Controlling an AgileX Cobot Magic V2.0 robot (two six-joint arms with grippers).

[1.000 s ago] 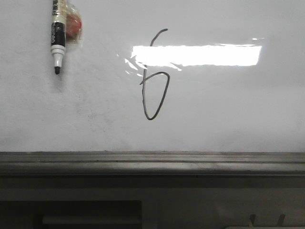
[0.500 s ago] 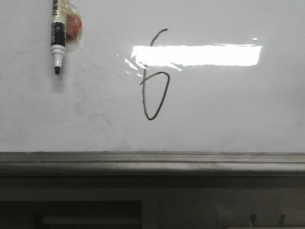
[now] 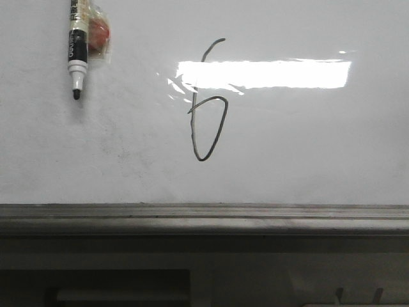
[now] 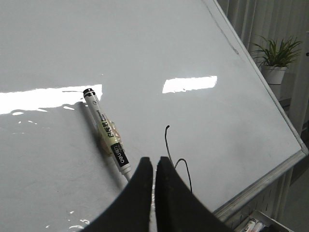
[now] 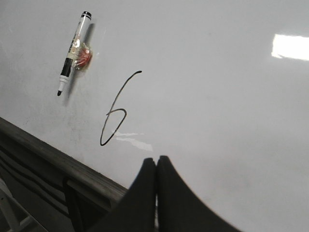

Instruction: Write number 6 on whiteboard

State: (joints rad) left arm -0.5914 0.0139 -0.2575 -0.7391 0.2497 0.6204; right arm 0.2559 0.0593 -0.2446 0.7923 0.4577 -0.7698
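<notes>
The number 6 point(image 3: 208, 109) is drawn in thin dark line near the middle of the whiteboard point(image 3: 307, 147). It also shows in the left wrist view point(image 4: 167, 145) and the right wrist view point(image 5: 116, 113). A black and white marker point(image 3: 78, 48), uncapped, lies on the board to the left of the 6, with a red lump taped to it. My left gripper point(image 4: 154, 160) is shut and empty. My right gripper point(image 5: 157, 158) is shut and empty, near the board's front rail. Neither gripper shows in the front view.
A grey metal rail point(image 3: 204, 217) edges the board at the front. A potted plant point(image 4: 275, 60) stands beyond the board's far side. Several markers point(image 4: 253, 225) lie in a tray below the rail. Bright light reflections point(image 3: 265, 73) cross the 6.
</notes>
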